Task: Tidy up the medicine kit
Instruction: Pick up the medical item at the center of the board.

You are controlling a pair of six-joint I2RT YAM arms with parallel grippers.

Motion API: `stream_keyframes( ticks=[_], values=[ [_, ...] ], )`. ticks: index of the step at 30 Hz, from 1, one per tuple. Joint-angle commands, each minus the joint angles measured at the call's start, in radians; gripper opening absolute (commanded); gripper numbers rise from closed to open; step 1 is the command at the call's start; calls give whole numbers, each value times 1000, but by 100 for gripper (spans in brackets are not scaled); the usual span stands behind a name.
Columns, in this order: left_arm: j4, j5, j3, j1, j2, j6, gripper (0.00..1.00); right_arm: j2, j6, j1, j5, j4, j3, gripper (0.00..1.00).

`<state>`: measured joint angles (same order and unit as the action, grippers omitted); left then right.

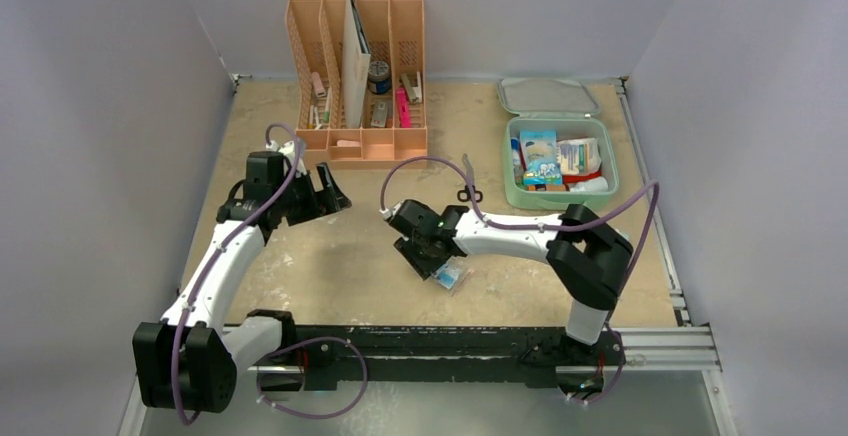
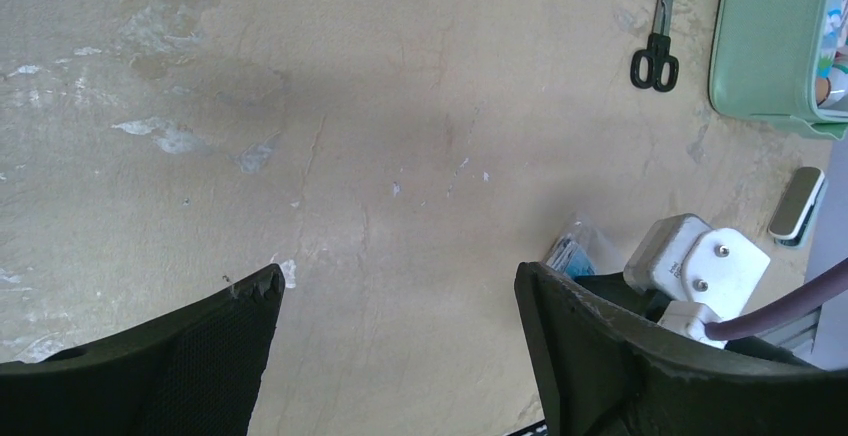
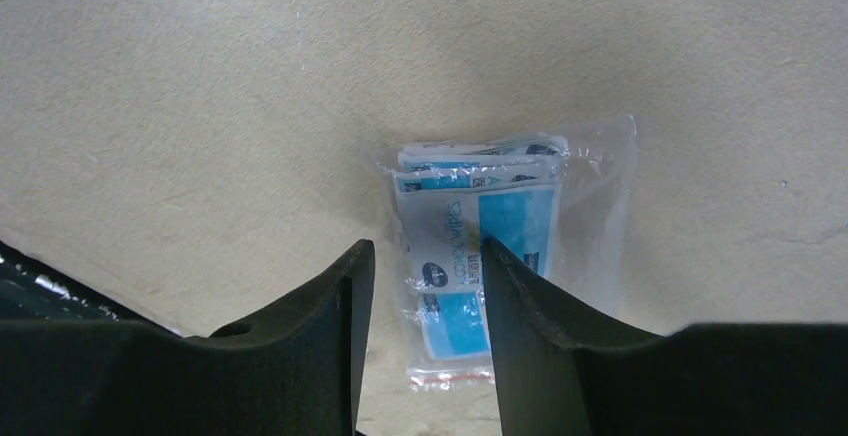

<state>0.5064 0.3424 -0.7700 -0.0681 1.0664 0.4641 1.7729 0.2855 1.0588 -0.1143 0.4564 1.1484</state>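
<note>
The medicine kit (image 1: 512,171) is a mint-green case at the back right with its lid (image 1: 548,96) open flat behind it; boxes and tubes lie inside. Its green wall (image 2: 770,36) also shows in the left wrist view. A clear bag of blue alcohol wipes (image 3: 520,206) lies flat on the table near the front middle (image 1: 452,275). My right gripper (image 3: 427,251) hovers just over the bag's near left part, jaws apart and gripping nothing (image 1: 430,261). My left gripper (image 2: 398,276) stands wide open over bare table at the left (image 1: 335,188).
A peach slotted organizer (image 1: 357,76) with small items stands at the back centre. Black-handled scissors (image 1: 470,194) lie left of the kit (image 2: 655,61). A small white and dark object (image 2: 797,206) lies near the kit's front. Grey walls enclose three sides.
</note>
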Motion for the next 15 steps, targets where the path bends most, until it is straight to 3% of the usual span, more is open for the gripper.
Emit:
stream_keyframes(
  ticks=[1, 5, 11, 13, 15],
  values=[
    [-7, -25, 9, -6, -4, 22, 85, 30, -16, 14, -10, -24, 39, 47],
    [-6, -34, 8, -6, 2, 32, 85, 73, 2, 39, -76, -9, 60, 43],
    [-11, -47, 8, -6, 5, 59, 85, 30, 19, 53, -118, 5, 61, 8],
    [-12, -45, 9, -6, 6, 58, 85, 21, 31, 53, -115, 27, 72, 0],
    [-10, -46, 8, -6, 6, 58, 85, 25, 34, 52, -76, 54, 83, 0]
  ],
)
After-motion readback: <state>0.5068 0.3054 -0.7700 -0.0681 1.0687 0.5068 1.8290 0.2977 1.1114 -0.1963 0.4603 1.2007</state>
